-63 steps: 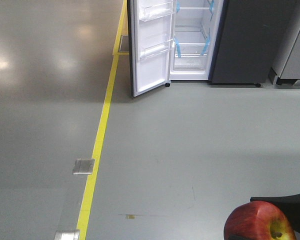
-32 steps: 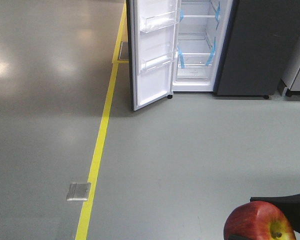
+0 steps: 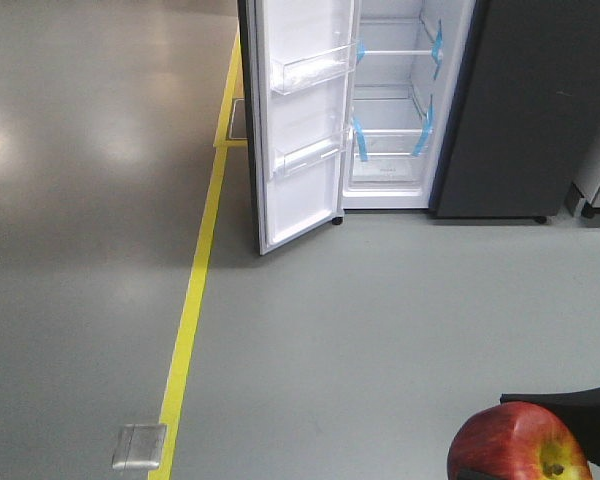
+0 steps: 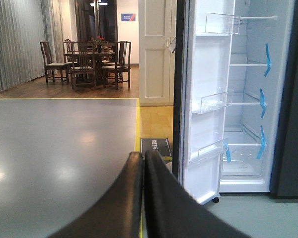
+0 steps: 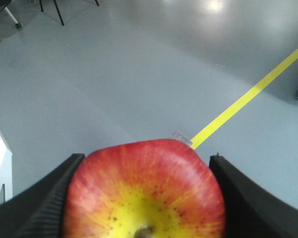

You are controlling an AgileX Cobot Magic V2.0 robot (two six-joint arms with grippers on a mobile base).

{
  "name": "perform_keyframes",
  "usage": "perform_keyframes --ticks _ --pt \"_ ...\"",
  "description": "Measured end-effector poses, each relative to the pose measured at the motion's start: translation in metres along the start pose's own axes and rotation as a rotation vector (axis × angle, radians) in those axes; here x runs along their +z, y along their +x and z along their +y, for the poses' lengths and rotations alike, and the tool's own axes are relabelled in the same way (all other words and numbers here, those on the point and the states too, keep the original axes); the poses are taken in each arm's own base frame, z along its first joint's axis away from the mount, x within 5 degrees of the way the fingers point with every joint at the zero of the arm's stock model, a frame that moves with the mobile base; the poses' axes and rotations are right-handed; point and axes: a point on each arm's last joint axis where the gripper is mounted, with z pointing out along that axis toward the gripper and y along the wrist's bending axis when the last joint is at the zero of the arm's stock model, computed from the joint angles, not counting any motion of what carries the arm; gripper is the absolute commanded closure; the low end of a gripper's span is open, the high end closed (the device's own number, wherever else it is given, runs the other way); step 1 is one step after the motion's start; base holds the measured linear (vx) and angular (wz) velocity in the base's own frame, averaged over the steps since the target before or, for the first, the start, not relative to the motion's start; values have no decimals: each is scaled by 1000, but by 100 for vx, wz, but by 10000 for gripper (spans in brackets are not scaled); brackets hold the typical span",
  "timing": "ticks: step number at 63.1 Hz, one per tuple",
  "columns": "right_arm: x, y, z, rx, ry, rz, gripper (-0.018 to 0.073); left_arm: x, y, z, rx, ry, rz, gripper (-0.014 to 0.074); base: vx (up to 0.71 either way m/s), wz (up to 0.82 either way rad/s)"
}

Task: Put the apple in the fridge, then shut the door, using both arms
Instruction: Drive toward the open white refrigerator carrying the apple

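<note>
Closest in, the right wrist view is filled by the apple [image 5: 144, 193], clamped between the ribbed black fingers [image 5: 44, 198] of the right gripper [image 5: 144, 166]. Its glossy red skin streaks into a yellow dimple around a short stem. The front view catches only its top at the lower right corner, with a black shape behind it, probably that gripper. The left gripper [image 4: 143, 156], seen only from its own wrist, has its fingers pressed together on nothing. Beyond the grey floor [image 3: 380, 330] and a yellow line [image 3: 195, 290], the fridge [image 3: 520, 110] stands with the door [image 3: 300, 120] swung wide, its white liner facing out. Only the left wrist view reaches a dining table with chairs [image 4: 89, 59].
</note>
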Motion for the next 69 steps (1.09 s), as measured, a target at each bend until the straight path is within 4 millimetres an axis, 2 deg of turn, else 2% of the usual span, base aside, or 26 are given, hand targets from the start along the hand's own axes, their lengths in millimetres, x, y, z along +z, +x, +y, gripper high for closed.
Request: perform_keyframes --ticks 69 --pt "0 0 0 0 0 0 232 0 0 0 0 0 0 603 28 1"
